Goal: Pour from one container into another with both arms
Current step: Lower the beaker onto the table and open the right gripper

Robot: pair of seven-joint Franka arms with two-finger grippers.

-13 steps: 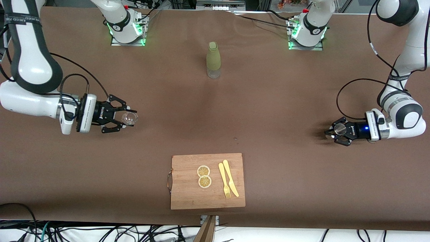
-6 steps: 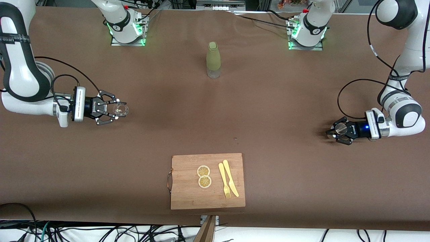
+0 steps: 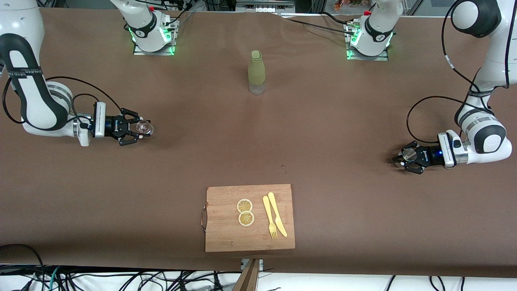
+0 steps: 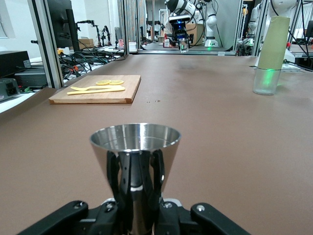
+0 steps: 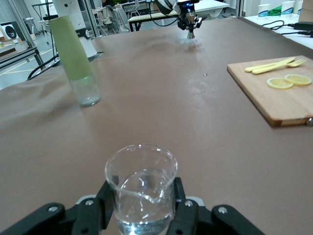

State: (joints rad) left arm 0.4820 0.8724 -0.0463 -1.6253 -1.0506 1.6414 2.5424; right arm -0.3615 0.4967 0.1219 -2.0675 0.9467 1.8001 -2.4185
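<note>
I have the right tool (image 3: 139,128) clenched on the glass (image 3: 144,128) and the left tool (image 3: 405,156) gripping the jigger (image 3: 410,154), both low at their own ends of the desk (image 3: 323,121). Both cups are small and slick: I could easily miss the jigger's mouth.

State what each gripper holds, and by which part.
The right gripper holds the clear glass cup by its lower body, near the base. The left gripper holds the steel jigger around its narrow waist, below the upper cone.
</note>
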